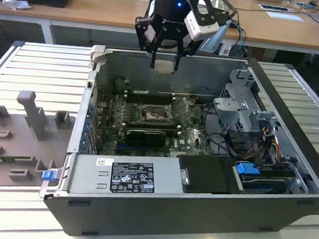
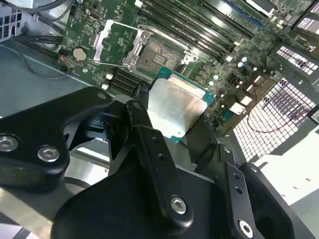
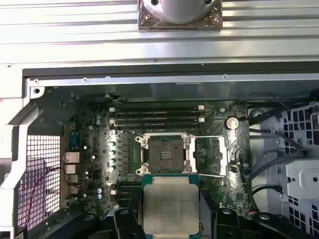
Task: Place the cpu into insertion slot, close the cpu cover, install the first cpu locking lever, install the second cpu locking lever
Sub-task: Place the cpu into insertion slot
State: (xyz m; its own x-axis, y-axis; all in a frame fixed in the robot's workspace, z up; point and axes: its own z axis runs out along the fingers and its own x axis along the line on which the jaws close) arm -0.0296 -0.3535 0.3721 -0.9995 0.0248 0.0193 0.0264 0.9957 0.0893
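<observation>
Cpu (image 3: 170, 206) clamped between the jaws, well above the bare insertion slot (image 3: 163, 148), cpu cover (image 3: 209, 155) flipped open beside it, computer case (image 1: 169, 213) open. Risk, I'd judge: a tilted or offset landing could damage that slot.

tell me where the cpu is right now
The cpu is held in the gripper, in the air above the open case in the exterior view, not yet in the empty insertion slot on the board below.
</observation>
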